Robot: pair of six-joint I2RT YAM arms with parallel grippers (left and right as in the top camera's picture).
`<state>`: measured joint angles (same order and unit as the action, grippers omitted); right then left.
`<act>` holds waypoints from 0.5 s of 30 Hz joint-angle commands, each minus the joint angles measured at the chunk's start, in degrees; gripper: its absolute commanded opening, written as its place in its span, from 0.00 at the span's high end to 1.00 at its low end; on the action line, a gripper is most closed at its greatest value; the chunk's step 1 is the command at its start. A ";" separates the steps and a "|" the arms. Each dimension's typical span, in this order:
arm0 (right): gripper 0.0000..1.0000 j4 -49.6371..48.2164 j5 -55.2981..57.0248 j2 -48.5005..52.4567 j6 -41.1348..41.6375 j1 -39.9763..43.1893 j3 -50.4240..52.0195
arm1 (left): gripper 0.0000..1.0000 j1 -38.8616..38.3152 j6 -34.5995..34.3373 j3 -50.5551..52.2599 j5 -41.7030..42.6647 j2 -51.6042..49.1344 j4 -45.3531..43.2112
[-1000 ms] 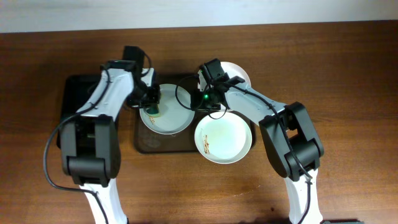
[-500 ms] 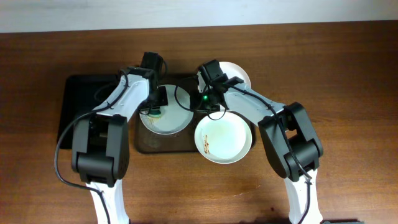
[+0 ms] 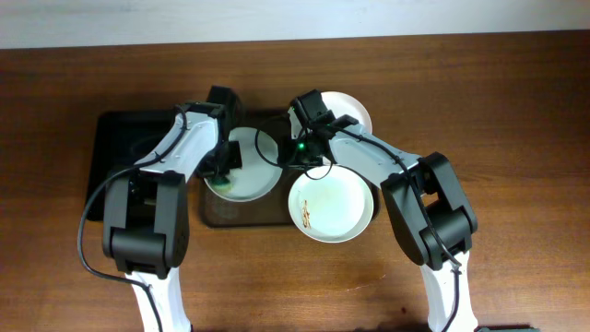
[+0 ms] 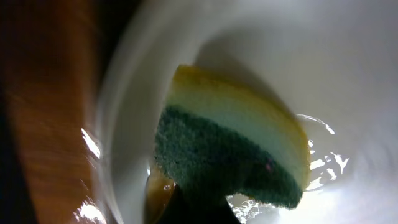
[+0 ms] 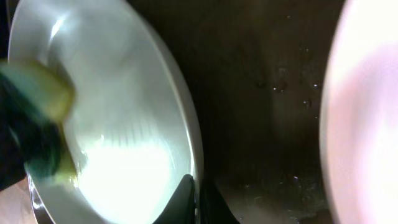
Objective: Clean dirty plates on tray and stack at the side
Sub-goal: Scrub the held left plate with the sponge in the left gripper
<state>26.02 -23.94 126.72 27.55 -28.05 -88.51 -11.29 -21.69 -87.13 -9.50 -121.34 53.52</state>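
A white plate [image 3: 249,171] lies on the brown-grey tray [image 3: 241,214]. My left gripper [image 3: 224,159] is shut on a yellow-and-green sponge [image 4: 233,152] and presses it on this plate's left side [image 4: 348,68]. My right gripper [image 3: 293,153] is shut on the plate's right rim [image 5: 194,155]; the sponge shows at the left in the right wrist view [image 5: 37,106]. A second plate [image 3: 334,205] with orange smears overlaps the tray's front edge. A third plate [image 3: 352,109] sits behind my right arm.
A glossy black tray [image 3: 115,152] lies left of the brown tray, under my left arm. Bare wooden table [image 3: 516,138] surrounds everything. In the right wrist view the dark tray surface [image 5: 261,112] lies between the held plate and another plate's edge [image 5: 367,118].
My left gripper has rubbed the sponge across the plate, swinging right and then back to the left side. The plate has shifted slightly left. My right gripper has kept its hold on the rim.
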 commanded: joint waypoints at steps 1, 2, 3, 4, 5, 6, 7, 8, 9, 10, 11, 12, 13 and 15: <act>0.96 0.15 0.66 0.33 -0.04 0.66 -0.74 | 0.99 0.96 -6.34 1.18 -9.66 -1.55 -7.65; 0.96 0.17 0.66 0.33 -0.04 0.66 -0.74 | 0.99 0.39 -6.23 1.18 -9.64 -1.55 -10.34; 0.96 0.20 0.85 0.33 -0.04 0.66 -0.74 | 0.99 -0.46 -4.20 1.18 -9.20 -1.55 -13.57; 0.96 0.35 1.09 0.33 -0.02 0.63 -0.74 | 0.99 -0.87 -0.94 1.18 -7.26 -1.55 -15.15; 0.96 0.74 1.75 0.33 -0.04 0.63 -0.74 | 0.99 -1.27 3.37 1.18 -3.45 -1.55 -16.59; 0.96 1.16 2.12 0.33 -0.04 0.66 -0.74 | 1.00 -1.68 9.97 1.16 5.33 -1.55 -17.31; 0.96 1.20 2.12 0.33 -0.04 0.63 -0.74 | 0.99 -1.68 13.14 1.16 11.17 -1.55 -16.98; 0.96 1.18 2.12 0.33 -0.04 0.63 -0.74 | 0.99 -1.55 17.46 1.16 19.50 -1.55 -15.30; 0.96 1.20 2.12 0.33 -0.04 0.63 -0.74 | 0.99 -1.29 18.36 1.16 22.47 -1.55 -12.66; 0.96 1.20 2.10 0.33 -0.02 0.63 -0.74 | 0.99 -1.11 18.75 1.16 23.65 -1.55 -10.43; 0.96 1.20 2.10 0.33 -0.04 0.63 -0.74 | 0.99 -0.48 18.88 1.16 24.22 -1.55 -6.25; 0.96 1.20 2.10 0.33 -0.04 0.63 -0.74 | 0.99 0.20 20.92 1.16 25.59 -1.55 -3.21; 0.96 1.20 2.10 0.33 -0.02 0.63 -0.74 | 1.00 0.87 23.45 1.16 27.23 -1.55 -0.46; 0.96 1.20 2.10 0.33 -0.04 0.63 -0.74 | 0.99 3.56 23.85 1.16 26.82 -1.55 4.09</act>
<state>27.11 -22.57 126.72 27.18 -27.29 -89.08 -10.09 -1.10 -87.09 13.87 -121.49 53.98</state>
